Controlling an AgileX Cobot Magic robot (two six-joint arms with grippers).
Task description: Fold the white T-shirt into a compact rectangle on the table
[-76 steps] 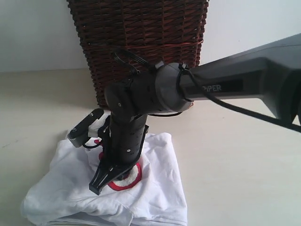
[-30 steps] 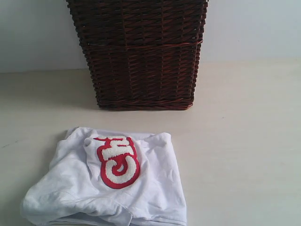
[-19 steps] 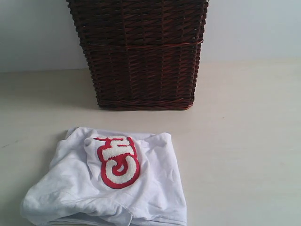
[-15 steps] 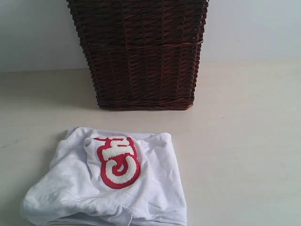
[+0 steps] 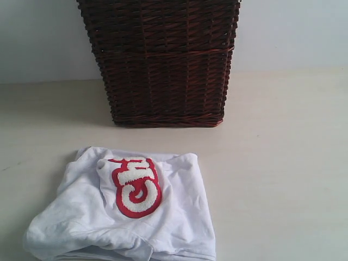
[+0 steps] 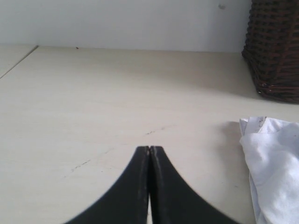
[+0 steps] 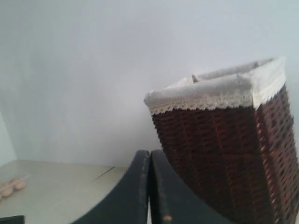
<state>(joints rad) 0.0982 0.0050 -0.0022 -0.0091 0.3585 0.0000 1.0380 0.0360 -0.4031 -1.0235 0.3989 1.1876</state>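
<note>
The white T-shirt [image 5: 125, 212] lies folded in a rumpled bundle on the table [image 5: 277, 163], at the front left of the exterior view, with red-outlined fuzzy lettering [image 5: 136, 187] on top. No arm shows in the exterior view. In the left wrist view my left gripper [image 6: 149, 148] is shut and empty over bare tabletop, with an edge of the T-shirt [image 6: 273, 163] off to one side. My right gripper [image 7: 150, 152] is shut and empty too, raised and facing the basket.
A tall dark brown wicker basket [image 5: 163, 60] stands at the back of the table, behind the shirt; the right wrist view shows its white lace-trimmed liner [image 7: 219, 91]. A white wall runs behind it. Small pale objects [image 7: 11, 185] lie far off on the table.
The right arm that reached over the shirt earlier has left the exterior view. Over the last second nothing has visibly moved in that view.
</note>
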